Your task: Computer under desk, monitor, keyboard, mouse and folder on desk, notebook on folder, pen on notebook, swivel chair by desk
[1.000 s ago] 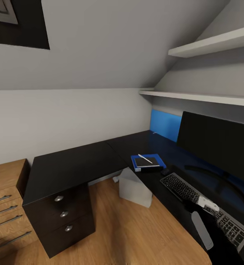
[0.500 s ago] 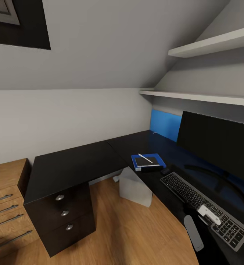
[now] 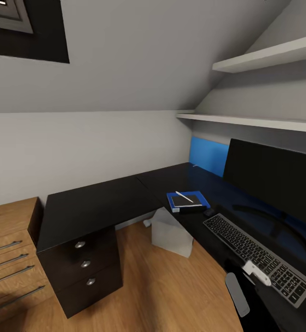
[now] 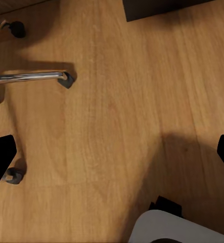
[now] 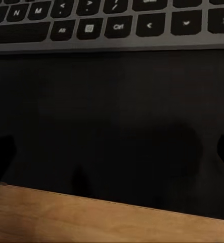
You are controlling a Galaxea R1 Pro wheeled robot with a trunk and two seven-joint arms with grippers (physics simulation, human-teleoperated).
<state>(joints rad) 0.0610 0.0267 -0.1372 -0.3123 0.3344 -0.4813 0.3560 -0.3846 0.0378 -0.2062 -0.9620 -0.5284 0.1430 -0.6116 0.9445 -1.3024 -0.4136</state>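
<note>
Most looks done: on the black surface point(image 3: 93, 205) the monitor point(image 3: 273, 177), keyboard point(image 3: 256, 258), mouse point(image 3: 209, 212) and folder point(image 3: 188, 201) under notebook point(image 3: 186, 200) and pen point(image 3: 184, 197) sit together, computer point(image 3: 170, 233) below, leaving the swivel chair point(image 4: 33, 77), both pincers spread empty.

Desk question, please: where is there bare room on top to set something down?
The desk wing above the drawers, from the wooden chest to the folder, is bare. Crowded: folder stack, mouse, keyboard and monitor.
</note>
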